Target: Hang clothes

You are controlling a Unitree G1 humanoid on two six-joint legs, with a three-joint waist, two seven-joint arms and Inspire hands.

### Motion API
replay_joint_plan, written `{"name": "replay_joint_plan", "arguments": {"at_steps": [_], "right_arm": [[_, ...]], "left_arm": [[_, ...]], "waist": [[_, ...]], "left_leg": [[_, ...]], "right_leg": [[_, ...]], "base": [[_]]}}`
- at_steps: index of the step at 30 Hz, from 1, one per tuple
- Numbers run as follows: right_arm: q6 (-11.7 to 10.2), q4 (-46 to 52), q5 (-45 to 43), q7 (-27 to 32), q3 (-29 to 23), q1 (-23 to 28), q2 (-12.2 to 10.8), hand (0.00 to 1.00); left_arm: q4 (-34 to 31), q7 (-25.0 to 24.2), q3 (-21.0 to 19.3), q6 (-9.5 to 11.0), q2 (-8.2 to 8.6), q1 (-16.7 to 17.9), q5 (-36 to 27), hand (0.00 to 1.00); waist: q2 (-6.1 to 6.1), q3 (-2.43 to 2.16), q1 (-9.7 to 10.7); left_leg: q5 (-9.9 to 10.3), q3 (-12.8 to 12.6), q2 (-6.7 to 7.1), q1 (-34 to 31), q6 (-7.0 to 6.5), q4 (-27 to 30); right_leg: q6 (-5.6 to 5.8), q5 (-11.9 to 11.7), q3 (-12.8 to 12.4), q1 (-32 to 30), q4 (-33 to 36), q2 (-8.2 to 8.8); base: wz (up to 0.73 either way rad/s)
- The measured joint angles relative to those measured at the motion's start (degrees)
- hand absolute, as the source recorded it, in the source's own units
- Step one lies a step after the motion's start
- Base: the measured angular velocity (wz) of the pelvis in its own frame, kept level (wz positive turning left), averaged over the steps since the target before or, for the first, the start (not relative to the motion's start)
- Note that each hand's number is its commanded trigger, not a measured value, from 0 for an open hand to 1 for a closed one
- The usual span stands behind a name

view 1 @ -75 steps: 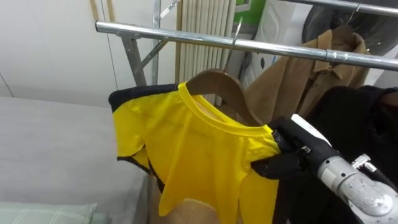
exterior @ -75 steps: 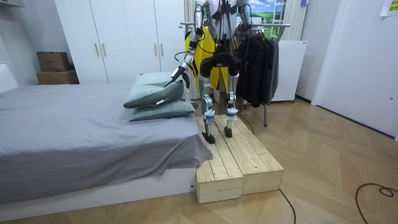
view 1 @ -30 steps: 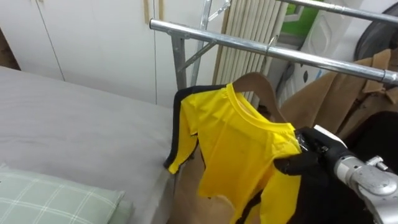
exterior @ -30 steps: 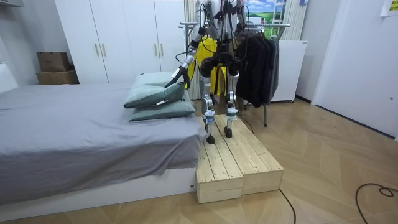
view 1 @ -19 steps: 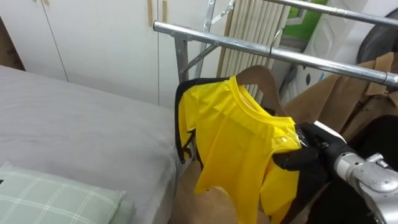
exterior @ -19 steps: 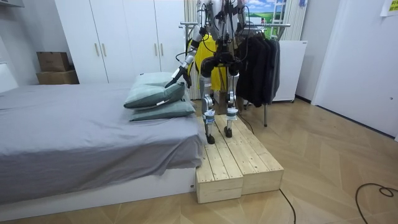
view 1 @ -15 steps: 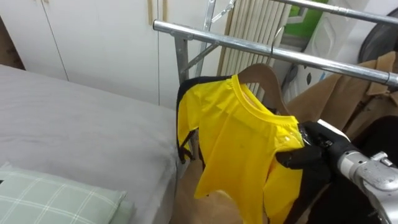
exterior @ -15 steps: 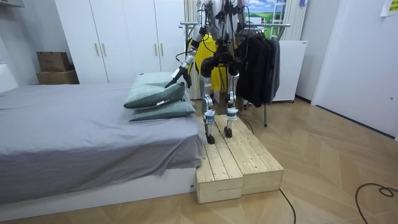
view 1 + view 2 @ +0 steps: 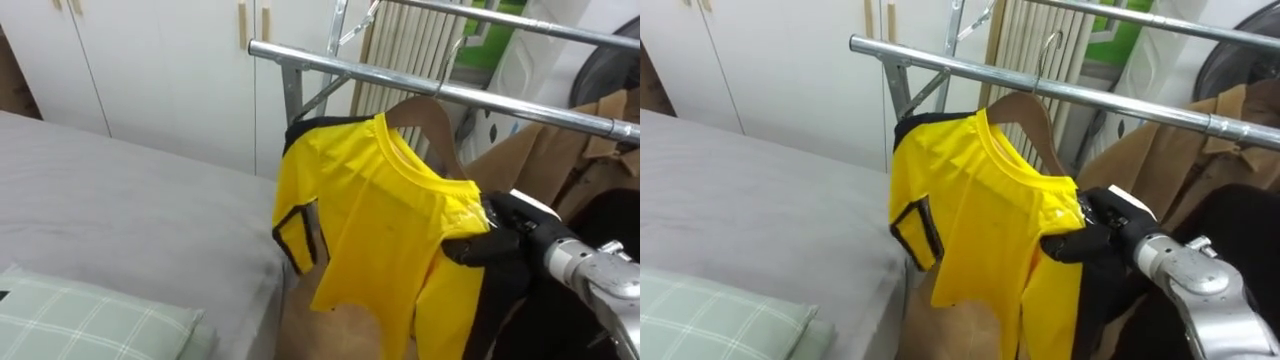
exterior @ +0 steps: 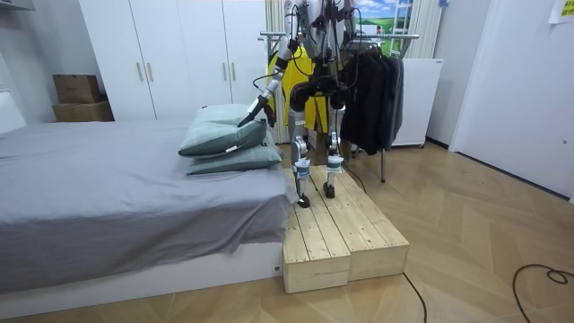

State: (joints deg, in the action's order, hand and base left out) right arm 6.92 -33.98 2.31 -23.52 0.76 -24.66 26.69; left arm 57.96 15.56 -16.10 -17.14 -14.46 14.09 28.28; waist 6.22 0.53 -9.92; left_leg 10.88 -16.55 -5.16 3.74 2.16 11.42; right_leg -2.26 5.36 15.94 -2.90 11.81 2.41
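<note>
Gripping shirt, apparently: right robot hand; platform underfoot.

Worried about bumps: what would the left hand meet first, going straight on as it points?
Probably the top pillow, just beyond the left hand in the room view, though depth is unclear.

The T-shirt is bright yellow with black sleeve edging. The hanger is brown, the rail silver, the coat tan, the pillow pale green with checks.
</note>
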Motion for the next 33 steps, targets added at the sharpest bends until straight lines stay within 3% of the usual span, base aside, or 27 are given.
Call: {"name": "replay_joint_plan", "arguments": {"at_steps": [12,17,22,28,33], "right_arm": [[0.1,-5.0,0.4,-0.6,0.2,0.0,0.0,1.00],[0.1,-13.2,2.3,-1.0,0.2,0.2,-1.8,1.00],[-0.1,-15.1,5.0,-1.7,0.2,0.2,-2.0,1.00],[-3.1,-19.4,7.4,-1.6,0.1,0.1,-3.7,1.00],[-3.9,-20.2,7.5,-0.8,0.1,0.1,-5.7,1.00]], "left_arm": [[0.0,0.1,-0.1,-0.1,0.11,0.0,0.0,0.00],[0.0,0.8,0.0,-0.5,0.32,-0.1,-0.3,0.00],[0.0,1.8,0.5,-0.5,0.35,-0.5,-0.7,0.00],[0.2,3.0,0.8,-0.3,1.00,-0.8,-1.9,0.00],[1.0,2.9,0.8,-0.3,1.19,-0.8,-1.8,0.00]], "waist": [[-0.06,-0.03,0.0],[-0.03,0.03,0.3],[-0.07,0.05,0.2],[-0.97,0.44,0.0],[-1.25,0.30,-0.1]], "left_leg": [[0.0,0.0,0.03,0.0,0.04,-0.6],[0.0,0.4,0.05,0.7,0.03,-0.6],[-0.1,0.9,0.05,0.5,0.13,-0.6],[-0.1,1.5,-0.08,0.9,0.19,-1.1],[-0.1,1.6,-0.07,1.1,0.27,-1.8]], "right_leg": [[-0.02,0.0,0.1,0.0,-0.1,-0.11],[0.11,0.1,0.1,0.9,-0.7,-0.09],[0.09,0.0,0.1,1.1,-1.1,-0.30],[0.04,0.0,1.3,2.1,-1.5,-0.48],[0.13,0.0,1.4,2.2,-2.1,-0.63]], "base": [[0.00],[0.02],[0.04],[0.07],[0.00]]}}
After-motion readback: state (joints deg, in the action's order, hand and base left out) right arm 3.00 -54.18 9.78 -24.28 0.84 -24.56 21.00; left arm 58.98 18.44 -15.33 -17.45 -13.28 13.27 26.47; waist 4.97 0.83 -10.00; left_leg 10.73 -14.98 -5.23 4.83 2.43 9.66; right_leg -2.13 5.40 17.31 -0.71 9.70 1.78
